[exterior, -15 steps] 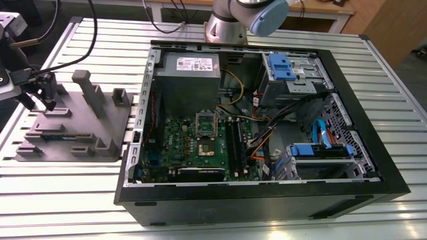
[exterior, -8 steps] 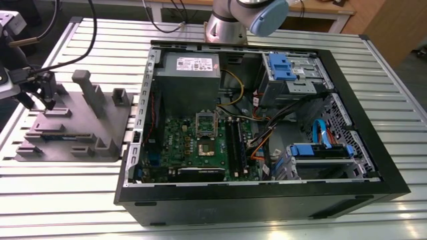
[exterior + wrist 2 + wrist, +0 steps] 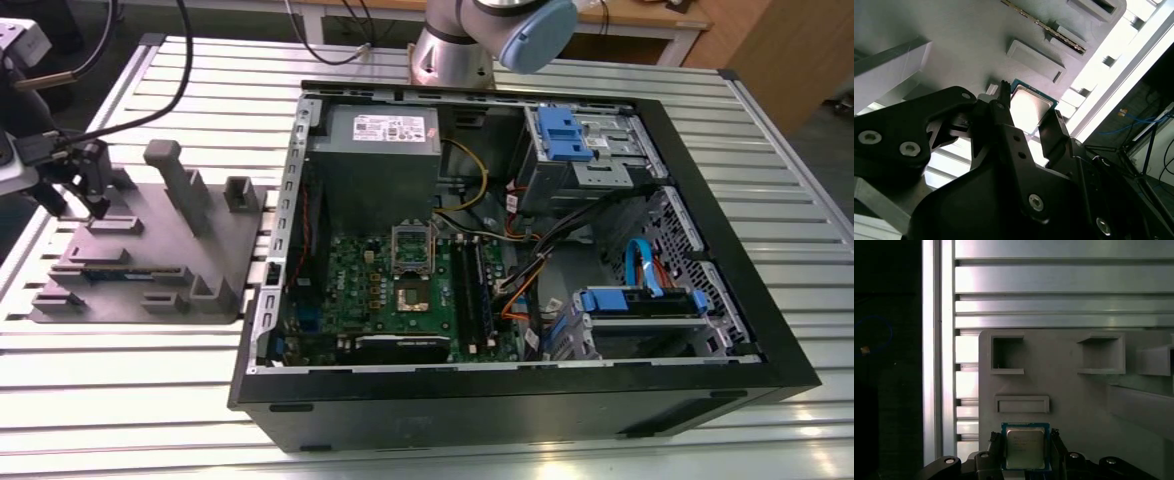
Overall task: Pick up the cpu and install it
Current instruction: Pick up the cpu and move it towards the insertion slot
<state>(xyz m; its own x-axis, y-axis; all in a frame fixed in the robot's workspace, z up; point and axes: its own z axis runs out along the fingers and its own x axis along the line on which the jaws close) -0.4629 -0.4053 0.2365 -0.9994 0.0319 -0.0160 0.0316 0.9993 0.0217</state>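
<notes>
The cpu point(image 3: 1025, 448), a small square chip with a silver-grey top and a blue-green edge, sits between my gripper's point(image 3: 1026, 452) two black fingers. The fingers press against its two opposite sides, so the gripper is shut on it. In the second wrist view the cpu point(image 3: 1029, 107) is in the air above the grey fixture block point(image 3: 969, 45), with my gripper point(image 3: 1028, 117) holding it. In the exterior view my gripper point(image 3: 74, 205) is over the back-left part of the fixture block point(image 3: 147, 250), far to the left of the open computer case point(image 3: 521, 250) and its green motherboard point(image 3: 400, 290).
The fixture block carries raised posts point(image 3: 174, 185) and pockets point(image 3: 1006, 354) close around the gripper. The black case walls point(image 3: 274, 300) stand to the exterior view's right of the block. Cables point(image 3: 534, 260), drive cages point(image 3: 587, 150) and a power supply point(image 3: 380, 135) crowd the case. The slatted metal table point(image 3: 120, 400) lies beneath.
</notes>
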